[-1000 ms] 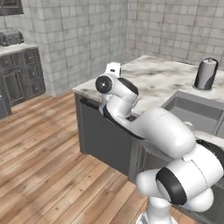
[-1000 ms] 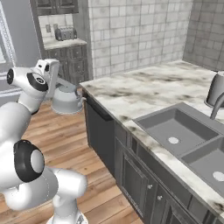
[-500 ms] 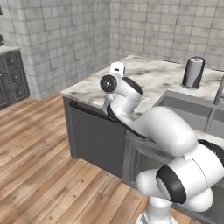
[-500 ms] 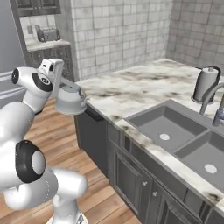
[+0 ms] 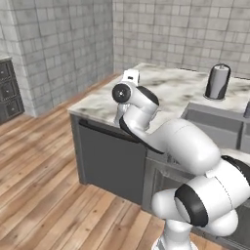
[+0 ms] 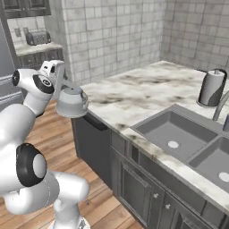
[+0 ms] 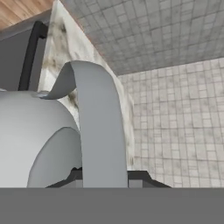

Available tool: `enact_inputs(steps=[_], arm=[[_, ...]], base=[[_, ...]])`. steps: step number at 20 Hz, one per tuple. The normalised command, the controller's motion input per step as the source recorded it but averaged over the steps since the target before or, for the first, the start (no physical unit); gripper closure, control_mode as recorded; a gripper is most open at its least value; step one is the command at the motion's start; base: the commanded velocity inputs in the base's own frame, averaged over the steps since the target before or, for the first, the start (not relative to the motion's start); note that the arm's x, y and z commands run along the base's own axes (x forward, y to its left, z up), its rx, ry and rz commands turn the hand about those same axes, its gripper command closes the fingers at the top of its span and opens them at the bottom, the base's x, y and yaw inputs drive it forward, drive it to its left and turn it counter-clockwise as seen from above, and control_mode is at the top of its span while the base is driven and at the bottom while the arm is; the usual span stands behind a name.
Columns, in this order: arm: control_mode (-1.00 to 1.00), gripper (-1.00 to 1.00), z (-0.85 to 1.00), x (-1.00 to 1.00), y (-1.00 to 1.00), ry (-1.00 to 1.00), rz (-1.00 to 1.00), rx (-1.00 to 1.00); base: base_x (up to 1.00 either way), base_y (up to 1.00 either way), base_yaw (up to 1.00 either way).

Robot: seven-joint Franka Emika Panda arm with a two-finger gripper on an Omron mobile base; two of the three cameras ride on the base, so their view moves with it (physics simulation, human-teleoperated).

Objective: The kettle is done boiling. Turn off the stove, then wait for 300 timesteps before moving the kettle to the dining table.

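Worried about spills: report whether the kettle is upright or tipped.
Upright. In the right base view the kettle hangs level from the gripper, lid on top, off the marble counter. Whether it holds water cannot be told.

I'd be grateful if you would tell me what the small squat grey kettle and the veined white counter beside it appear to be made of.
The small squat grey kettle, held by its handle in the gripper, looks like brushed metal: uniform silver-grey with soft shading and no sharp reflections. The veined white counter looks like polished marble, going by its irregular grey-brown veins, though in a rendered scene it may be an imitation.
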Motion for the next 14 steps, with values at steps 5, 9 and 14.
enact_inputs(steps=[5, 9, 14], arm=[[1.00, 1.00, 0.00, 0.00, 0.00, 0.00, 0.00, 0.00], [1.00, 1.00, 0.00, 0.00, 0.00, 0.00, 0.00, 0.00], [1.00, 1.00, 0.00, 0.00, 0.00, 0.00, 0.00, 0.00]], base=[[0.22, 0.55, -0.20], [0.19, 0.58, -0.21], [0.17, 0.60, -0.23]])
